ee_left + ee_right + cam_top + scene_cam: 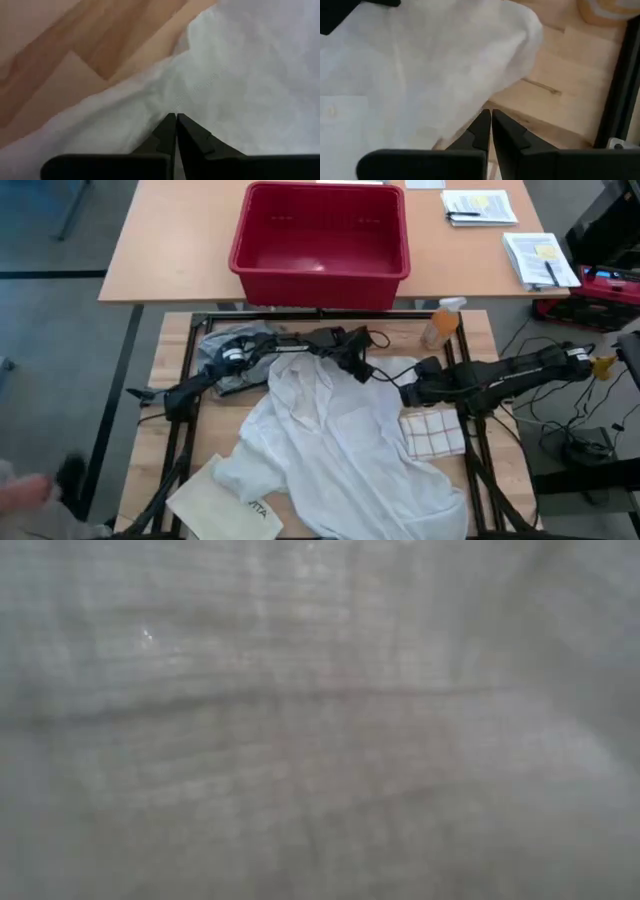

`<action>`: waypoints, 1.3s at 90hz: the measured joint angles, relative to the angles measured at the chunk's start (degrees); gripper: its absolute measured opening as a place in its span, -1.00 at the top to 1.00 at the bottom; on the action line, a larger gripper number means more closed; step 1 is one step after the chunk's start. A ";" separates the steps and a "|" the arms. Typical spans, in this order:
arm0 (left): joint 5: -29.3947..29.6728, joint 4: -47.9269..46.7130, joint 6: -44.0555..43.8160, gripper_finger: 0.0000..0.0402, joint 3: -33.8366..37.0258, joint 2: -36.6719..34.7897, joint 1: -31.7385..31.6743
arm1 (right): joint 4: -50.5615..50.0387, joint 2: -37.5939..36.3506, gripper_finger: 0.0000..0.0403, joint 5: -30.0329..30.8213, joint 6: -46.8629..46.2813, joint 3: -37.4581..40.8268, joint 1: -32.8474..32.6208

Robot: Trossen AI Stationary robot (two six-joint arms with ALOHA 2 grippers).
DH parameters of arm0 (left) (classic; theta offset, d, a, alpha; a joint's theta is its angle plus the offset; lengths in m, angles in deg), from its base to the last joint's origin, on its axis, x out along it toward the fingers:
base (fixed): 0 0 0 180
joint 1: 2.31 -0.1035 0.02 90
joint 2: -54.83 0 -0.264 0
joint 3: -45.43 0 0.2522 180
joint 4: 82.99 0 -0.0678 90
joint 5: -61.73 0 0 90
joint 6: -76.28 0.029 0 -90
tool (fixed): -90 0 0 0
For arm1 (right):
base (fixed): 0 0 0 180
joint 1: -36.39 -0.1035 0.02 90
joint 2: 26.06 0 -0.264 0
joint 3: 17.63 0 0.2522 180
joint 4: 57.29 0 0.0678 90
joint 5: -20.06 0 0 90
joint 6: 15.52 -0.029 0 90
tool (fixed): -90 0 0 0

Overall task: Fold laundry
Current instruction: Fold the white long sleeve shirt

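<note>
the white shirt (340,445) lay spread below the red bin (320,240). the left (176,116) gripper was pinched together at its top edge, the right one shut over bare wood beside it; they'd best pull evenly once both hold it.

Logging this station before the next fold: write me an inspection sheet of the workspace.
Surface: wooden table, mostly covered by cloth.
Job's things: white shirt spread across the middle; grey garment bunched at the far left.
Clutter: checked cloth, orange spray bottle, white bag at the near edge.
Grippers: left pincer shut over the shirt's edge, grip unclear; right pincer shut, over bare wood beside the shirt.
Cables: dark cable across the shirt between the arms.
Surroundings: red bin and papers on the table behind; low view blocked by fabric.
</note>
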 joint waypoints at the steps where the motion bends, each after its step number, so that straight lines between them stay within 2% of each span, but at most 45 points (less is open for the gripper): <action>1: 0.01 -0.31 -0.01 1.00 -0.07 -0.01 0.04 | 0.02 0.00 0.99 -0.06 0.00 0.00 0.00; 32: 5.90 -12.34 2.68 1.00 -0.03 -0.89 -0.51 | 1.26 0.00 0.99 0.32 1.10 -0.04 0.00; 51: 5.77 -19.32 5.22 1.00 0.20 -2.02 -2.23 | 1.21 -0.01 0.99 1.44 1.58 -0.04 0.09; 63: 4.21 -23.78 7.14 1.00 0.24 -2.66 -3.61 | 1.30 0.00 0.99 1.05 3.37 -0.04 3.10; 70: 2.65 -25.76 8.65 1.00 0.50 -2.81 -3.96 | 2.89 0.00 0.99 -1.63 9.10 -0.04 6.16; 80: 2.91 -25.95 9.98 1.00 0.61 -3.10 -3.91 | 10.26 0.07 0.99 -8.43 22.79 -0.02 11.70; 88: 2.68 -26.15 10.68 1.00 0.61 -3.31 -3.66 | 15.52 1.11 0.98 -12.84 31.03 -0.01 18.36; 96: 3.51 -27.43 12.74 1.00 0.61 -3.63 -3.44 | 16.70 2.95 0.92 -17.03 38.06 0.26 26.39; 106: 6.00 -27.50 14.23 1.00 0.76 -4.72 -3.31 | 26.89 4.58 0.68 -24.44 47.31 1.34 34.55; 117: 8.51 -26.04 14.07 1.00 0.83 -5.70 -3.40 | 40.14 6.68 0.26 -33.23 48.25 3.34 39.65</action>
